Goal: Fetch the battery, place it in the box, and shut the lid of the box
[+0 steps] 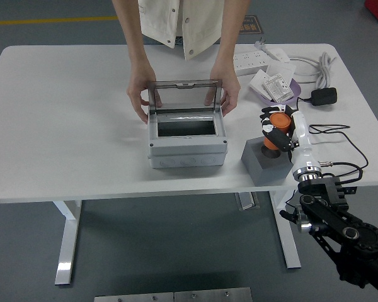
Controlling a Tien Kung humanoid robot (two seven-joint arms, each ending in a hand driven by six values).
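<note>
While the right hand (276, 130) grips the orange battery (278, 129) just above its grey holder (264, 162), lift straight up — then carry left to the open box (186, 141) a person steadies.

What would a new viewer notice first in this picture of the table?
At the table's middle, a person's hands hold the grey box by its raised clear lid. To its right, the robot's right hand grips an orange battery just above a grey block.
</note>
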